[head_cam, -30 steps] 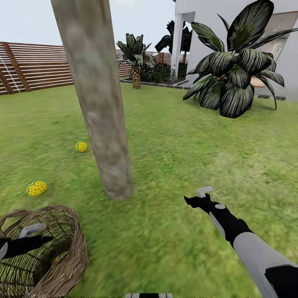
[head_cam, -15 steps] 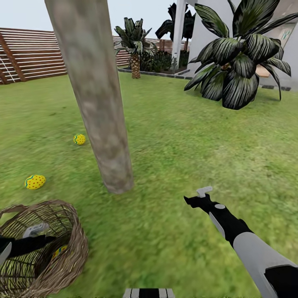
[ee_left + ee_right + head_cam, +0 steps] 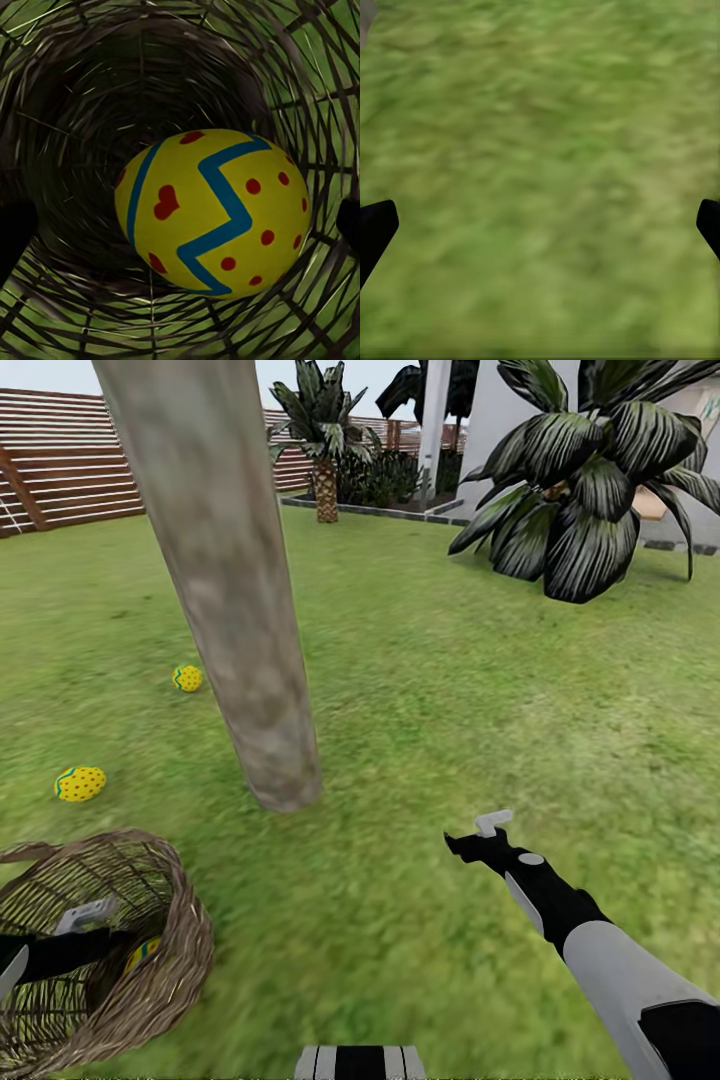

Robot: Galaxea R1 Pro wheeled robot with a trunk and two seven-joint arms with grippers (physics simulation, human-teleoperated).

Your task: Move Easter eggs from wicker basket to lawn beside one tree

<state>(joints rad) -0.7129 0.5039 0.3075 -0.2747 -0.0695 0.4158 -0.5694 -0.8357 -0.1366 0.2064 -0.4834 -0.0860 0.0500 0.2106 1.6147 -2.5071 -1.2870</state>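
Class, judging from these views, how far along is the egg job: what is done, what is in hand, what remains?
Done: two Easter eggs lie on the lawn near the tree. In hand: the left gripper is inside the wicker basket, open, its fingertips either side of the third egg, not yet gripping. Left: grasp it, lift it out and set it beside the same tree. The right gripper is open over grass.

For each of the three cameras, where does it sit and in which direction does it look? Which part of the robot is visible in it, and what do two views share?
Head view: on the head, looking forward and down over the lawn, tree, two eggs on the grass and basket; both arms show.
Left wrist view: on the left arm, looking into the basket at the third egg; dark fingertips at the edges.
Right wrist view: on the right arm, looking down at grass; fingertips at the edges.
Shared: the head and left wrist views both show the basket and the egg inside it.
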